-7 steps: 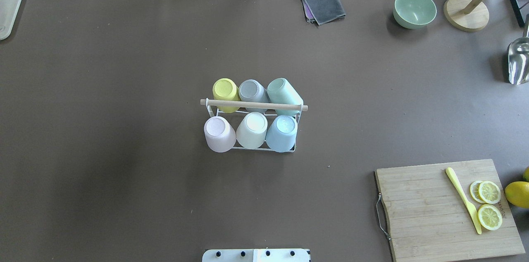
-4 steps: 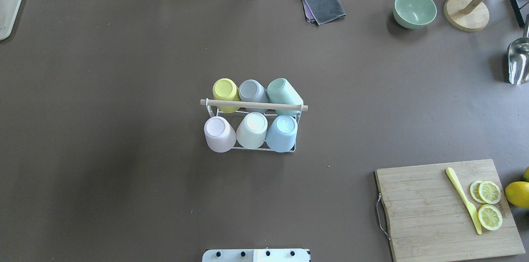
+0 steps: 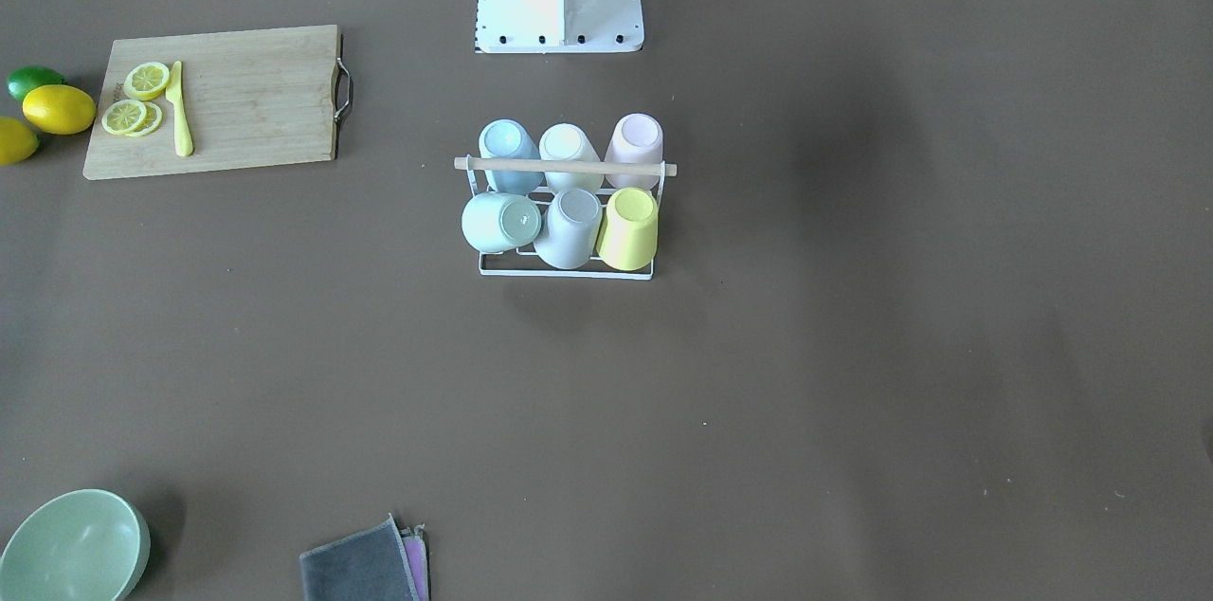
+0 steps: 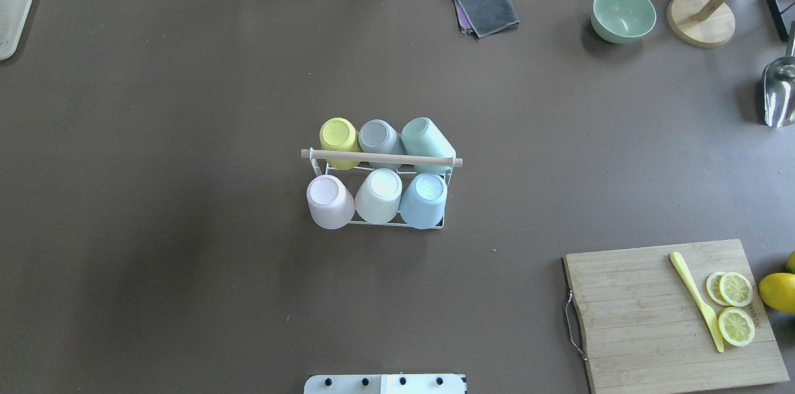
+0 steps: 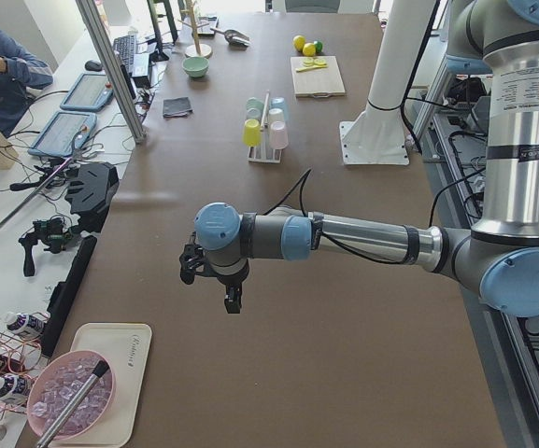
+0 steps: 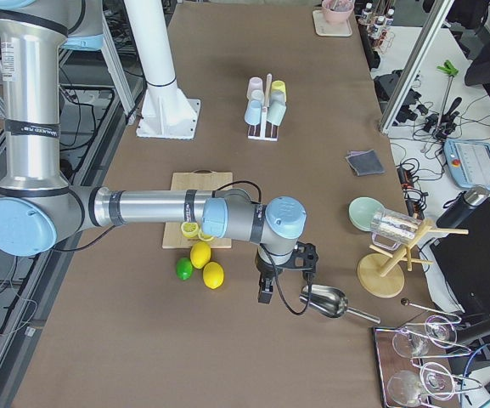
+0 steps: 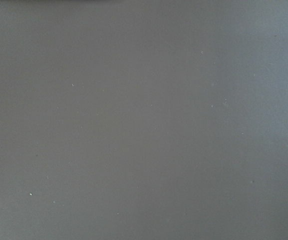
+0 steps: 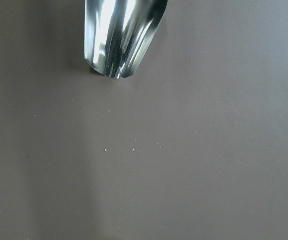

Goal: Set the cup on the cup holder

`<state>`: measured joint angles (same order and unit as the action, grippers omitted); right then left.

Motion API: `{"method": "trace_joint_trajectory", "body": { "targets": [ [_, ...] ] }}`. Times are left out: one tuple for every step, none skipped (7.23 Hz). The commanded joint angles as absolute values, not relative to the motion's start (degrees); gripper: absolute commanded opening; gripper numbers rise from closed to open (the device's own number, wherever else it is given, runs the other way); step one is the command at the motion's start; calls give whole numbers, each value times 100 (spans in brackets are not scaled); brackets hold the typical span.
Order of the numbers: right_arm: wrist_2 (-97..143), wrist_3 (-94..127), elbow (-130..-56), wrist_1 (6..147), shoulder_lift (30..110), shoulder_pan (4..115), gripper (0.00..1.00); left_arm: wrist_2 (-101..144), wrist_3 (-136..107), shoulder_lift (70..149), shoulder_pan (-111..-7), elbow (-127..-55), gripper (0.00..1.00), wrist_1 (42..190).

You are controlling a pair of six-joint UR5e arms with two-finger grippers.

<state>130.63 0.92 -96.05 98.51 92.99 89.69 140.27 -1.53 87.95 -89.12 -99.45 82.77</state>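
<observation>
The cup holder (image 4: 382, 158), a white wire rack with a wooden rod across its top, stands mid-table and also shows in the front-facing view (image 3: 566, 166). Several cups sit upside down on its prongs: yellow (image 4: 338, 136), grey (image 4: 379, 136) and mint (image 4: 427, 138) behind the rod, pink (image 4: 328, 200), cream (image 4: 379, 195) and blue (image 4: 423, 198) in front. My left gripper (image 5: 227, 297) hangs over the table's left end, far from the rack. My right gripper (image 6: 266, 291) hangs over the right end beside a metal scoop (image 6: 325, 300). I cannot tell whether either is open or shut.
A cutting board (image 4: 640, 319) with lemon slices and a yellow knife lies front right, lemons beside it. A green bowl (image 4: 623, 13), grey cloth (image 4: 486, 7) and wooden stand (image 4: 700, 21) sit at the back right. A tray (image 4: 11, 15) is at the back left.
</observation>
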Motion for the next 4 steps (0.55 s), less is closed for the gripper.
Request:
{"method": "trace_joint_trajectory", "body": {
  "targets": [
    [13087,97,-9589,9844,9342,8974,100,14045,-202,8824,-8877,-10089,98,8174],
    [13087,97,-9589,9844,9351,8974,100,14289,-211,8850,-8851,-10090,98,8009],
    [13096,97,-9554,9852,9360,9017,100,14526,-211,8877,-8772,-10029,98,7981],
    [13148,97,-9545,9853,9360,9052,100,14520,-167,8851,-8771,-9933,98,7989]
  ]
}}
